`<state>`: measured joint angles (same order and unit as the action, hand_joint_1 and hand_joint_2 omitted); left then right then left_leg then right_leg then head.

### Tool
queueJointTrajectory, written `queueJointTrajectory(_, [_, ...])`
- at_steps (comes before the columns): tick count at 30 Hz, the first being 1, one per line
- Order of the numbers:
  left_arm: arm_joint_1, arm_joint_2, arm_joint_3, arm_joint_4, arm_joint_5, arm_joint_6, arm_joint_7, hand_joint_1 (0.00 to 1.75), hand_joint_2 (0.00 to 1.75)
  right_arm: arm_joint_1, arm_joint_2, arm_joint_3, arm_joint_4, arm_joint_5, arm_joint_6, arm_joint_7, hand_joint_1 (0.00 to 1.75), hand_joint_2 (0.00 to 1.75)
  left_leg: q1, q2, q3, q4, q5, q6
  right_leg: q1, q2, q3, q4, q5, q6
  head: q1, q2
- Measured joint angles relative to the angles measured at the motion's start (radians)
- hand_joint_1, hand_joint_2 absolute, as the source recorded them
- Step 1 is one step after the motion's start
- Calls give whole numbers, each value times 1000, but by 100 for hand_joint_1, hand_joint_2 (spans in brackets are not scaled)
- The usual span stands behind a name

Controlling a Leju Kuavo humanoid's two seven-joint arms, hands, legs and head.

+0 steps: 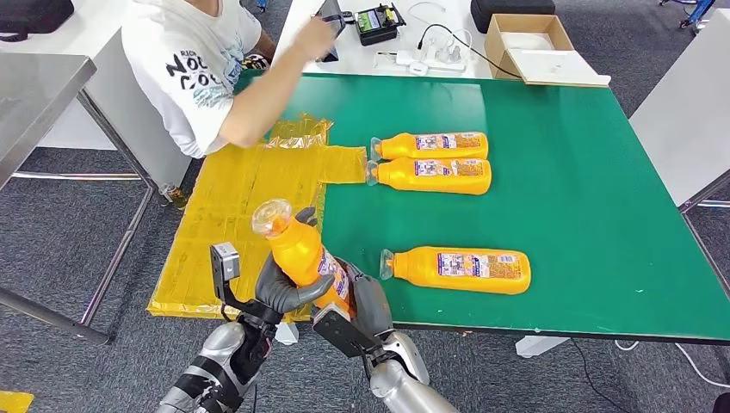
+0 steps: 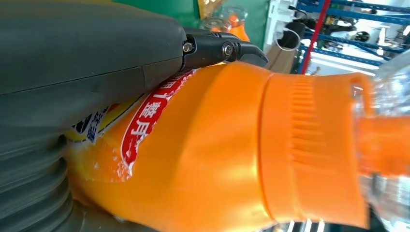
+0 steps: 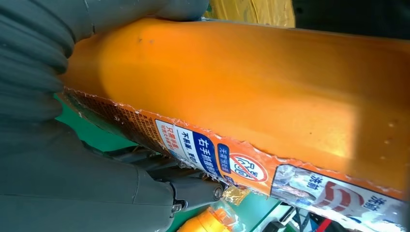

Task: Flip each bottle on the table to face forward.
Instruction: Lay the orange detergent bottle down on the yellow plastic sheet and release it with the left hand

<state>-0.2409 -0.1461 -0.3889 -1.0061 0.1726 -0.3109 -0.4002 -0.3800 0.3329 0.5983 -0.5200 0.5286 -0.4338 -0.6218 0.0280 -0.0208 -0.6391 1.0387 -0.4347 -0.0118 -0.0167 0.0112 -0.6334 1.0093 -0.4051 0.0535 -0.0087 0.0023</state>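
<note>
2 hands raised together; left hand point(image 1: 280, 288), right hand point(image 1: 366, 305) fingers gripping bottle point(image 1: 301, 249)

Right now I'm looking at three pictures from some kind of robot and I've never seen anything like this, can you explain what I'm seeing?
This is a two-armed humanoid robot. The wide picture comes from a camera high on its body, looking down at a green table. The two close-ups come from cameras at its wrists, so they look turned and crowded. Both grey hands, the left hand and the right hand, grip one orange plastic bottle with a clear cap, lifted above the table's near edge. Three more orange bottles lie on their sides: a pair side by side and one nearer. A yellow plastic sheet covers the table's left part, where a person in a white shirt leans.
</note>
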Motion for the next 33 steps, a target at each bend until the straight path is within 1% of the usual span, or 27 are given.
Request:
queueJointTrajectory(1, [-3, 0, 0, 6, -3, 2, 0, 0, 175, 0, 0, 1, 0, 0, 0, 0, 175, 175, 0, 0, 0, 0, 0, 0, 0, 0, 0, 0, 0, 0, 0, 0])
queueJointTrajectory(2, [-5, 0, 0, 10, -2, 1, 0, 7, 175, 0, 0, 2, 0, 0, 0, 0, 175, 175, 0, 0, 0, 0, 0, 0, 0, 0, 0, 0, 0, 0, 0, 0])
queueJointTrajectory(5, [-7, 0, 0, 22, 29, -24, -3, 137, 175, 0, 0, 6, 0, 0, 3, 1, 175, 175, 0, 0, 0, 0, 0, 0, 0, 0, 0, 0, 0, 0, 0, 0])
queueJointTrajectory(6, [-7, 0, 0, 24, 45, -37, -4, 175, 175, 0, 0, 8, 0, 0, 4, 1, 175, 175, 0, 0, 0, 0, 0, 0, 0, 0, 0, 0, 0, 0, 0, 0])
queueJointTrajectory(15, [-3, 3, 8, 31, 117, -102, -4, 175, 175, -4, 3, 15, 9, -2, 6, 2, 175, 175, 0, 0, 0, 0, 0, 0, 0, 0, 0, 0, 0, 0, 0, 0])
queueJointTrajectory(23, [-2, 7, 9, 39, 131, -109, -4, 175, 175, -5, 7, 22, 18, 3, 5, 11, 173, 175, 0, 0, 0, 0, 0, 0, 0, 0, 0, 0, 0, 0, 0, 0])
queueJointTrajectory(24, [-2, 8, 9, 39, 130, -106, -5, 175, 175, -6, 7, 22, 20, 2, 4, 12, 151, 175, 0, 0, 0, 0, 0, 0, 0, 0, 0, 0, 0, 0, 0, 0])
queueJointTrajectory(27, [-2, 8, 9, 39, 117, -85, -6, 175, 175, -7, 7, 21, 25, -4, -4, 11, 22, 175, 0, 0, 0, 0, 0, 0, 0, 0, 0, 0, 0, 0, 0, 0])
queueJointTrajectory(28, [-3, 8, 9, 39, 111, -75, -6, 175, 175, -7, 7, 21, 25, -7, -9, 10, 0, 131, 0, 0, 0, 0, 0, 0, 0, 0, 0, 0, 0, 0, 0, 0])
queueJointTrajectory(31, [-4, 7, 9, 38, 95, -45, -8, 175, 175, -7, 10, 20, 25, -19, -27, 3, 0, 0, 0, 0, 0, 0, 0, 0, 0, 0, 0, 0, 0, 0, 0, 0])
queueJointTrajectory(33, [-5, 6, 9, 34, 77, -14, -14, 175, 175, -7, 11, 19, 23, -36, -28, -5, 0, 0, 0, 0, 0, 0, 0, 0, 0, 0, 0, 0, 0, 0, 0, 0])
